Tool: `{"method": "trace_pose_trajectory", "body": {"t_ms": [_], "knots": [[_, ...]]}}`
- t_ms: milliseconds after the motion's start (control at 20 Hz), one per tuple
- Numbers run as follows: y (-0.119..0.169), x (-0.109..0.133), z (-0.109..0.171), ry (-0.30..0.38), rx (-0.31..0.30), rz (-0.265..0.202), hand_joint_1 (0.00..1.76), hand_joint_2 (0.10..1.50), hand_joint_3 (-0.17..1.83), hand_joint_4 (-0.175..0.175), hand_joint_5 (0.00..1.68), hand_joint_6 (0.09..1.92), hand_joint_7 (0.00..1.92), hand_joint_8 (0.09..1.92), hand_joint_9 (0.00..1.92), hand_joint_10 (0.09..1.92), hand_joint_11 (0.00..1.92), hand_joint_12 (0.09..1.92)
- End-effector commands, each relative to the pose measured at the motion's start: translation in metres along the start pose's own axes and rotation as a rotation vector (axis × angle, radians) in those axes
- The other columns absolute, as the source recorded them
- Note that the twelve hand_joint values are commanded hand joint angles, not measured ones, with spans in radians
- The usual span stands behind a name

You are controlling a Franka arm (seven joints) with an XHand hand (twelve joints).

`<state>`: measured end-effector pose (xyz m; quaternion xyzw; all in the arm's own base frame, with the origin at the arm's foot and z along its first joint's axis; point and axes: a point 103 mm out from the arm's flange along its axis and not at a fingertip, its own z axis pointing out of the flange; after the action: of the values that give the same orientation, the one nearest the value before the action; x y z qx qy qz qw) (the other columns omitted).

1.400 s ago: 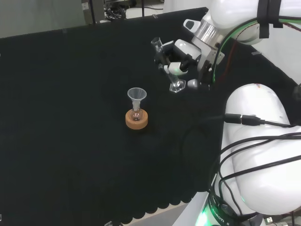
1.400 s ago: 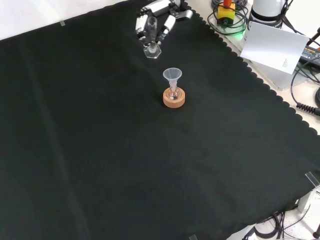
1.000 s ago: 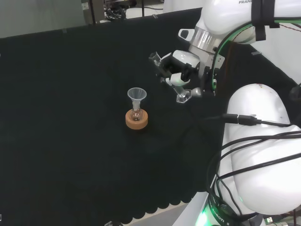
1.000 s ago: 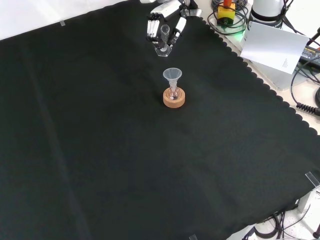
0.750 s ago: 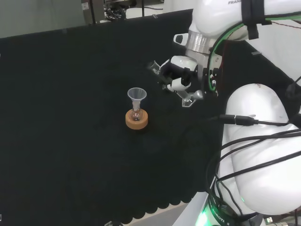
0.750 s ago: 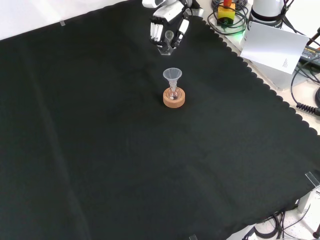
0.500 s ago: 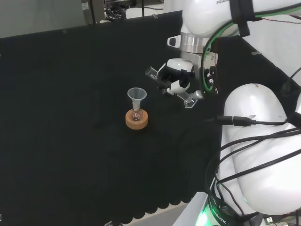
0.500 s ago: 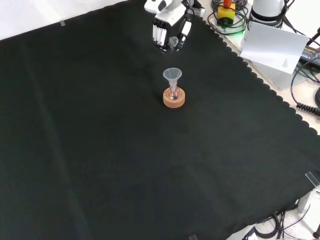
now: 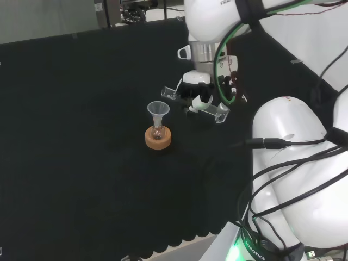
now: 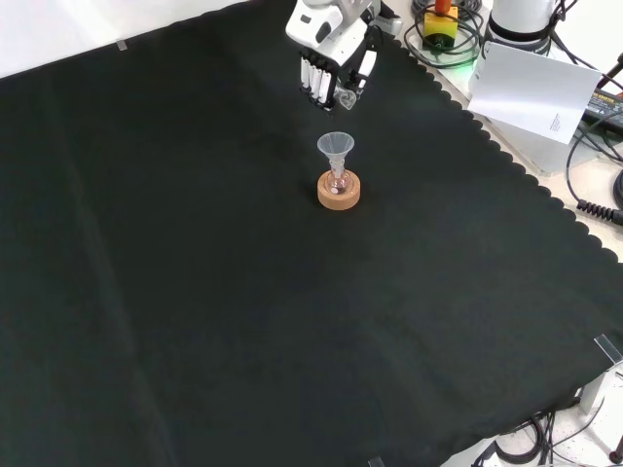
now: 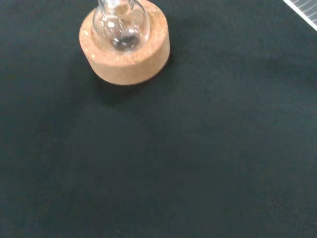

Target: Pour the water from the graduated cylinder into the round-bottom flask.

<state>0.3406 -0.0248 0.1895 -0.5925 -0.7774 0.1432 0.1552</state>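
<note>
A small round-bottom flask (image 9: 157,131) stands in a cork ring (image 9: 157,139) mid-cloth, with a clear funnel (image 9: 158,109) in its neck. In the head view the hand (image 9: 199,99) hovers just right of the funnel, fingers curled round a clear graduated cylinder (image 9: 172,94). The cylinder lies almost level, its mouth toward the funnel rim and its foot out to the right. In the front view the hand (image 10: 327,68) hangs just beyond the funnel (image 10: 335,146), with the cylinder's mouth (image 10: 346,98) below the fingers. The wrist view looks down on the flask (image 11: 122,26) and cork ring (image 11: 127,60).
The cloth's scalloped edge (image 10: 487,146) runs along the front view's right side. Past it lie a white card (image 10: 533,92), a yellow and red button box (image 10: 440,19) and cables. The arm's big white links (image 9: 293,179) stand at the head view's right.
The hand has carried the cylinder down in the head view, toward the funnel. The cylinder has tipped from nearly upright to almost level. Flask, funnel and ring have stayed put.
</note>
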Motion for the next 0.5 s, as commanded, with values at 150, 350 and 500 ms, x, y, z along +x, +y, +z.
{"method": "trace_pose_trajectory", "body": {"t_ms": [150,350,500], "knots": [[0.0032,-0.0024,-0.0080,-0.131,0.105,0.058,1.35,1.17,-0.03,-0.021,0.98,0.88,0.89,1.18,1.18,0.48,1.01,0.89],[0.0041,-0.0022,-0.0116,-0.173,0.144,0.074,1.35,1.17,-0.03,-0.020,0.98,0.88,0.89,1.18,1.18,0.48,1.01,0.89],[0.0044,-0.0038,-0.0137,-0.188,0.165,0.089,1.35,1.17,-0.03,-0.019,0.98,0.88,0.89,1.18,1.18,0.48,1.01,0.89]]}}
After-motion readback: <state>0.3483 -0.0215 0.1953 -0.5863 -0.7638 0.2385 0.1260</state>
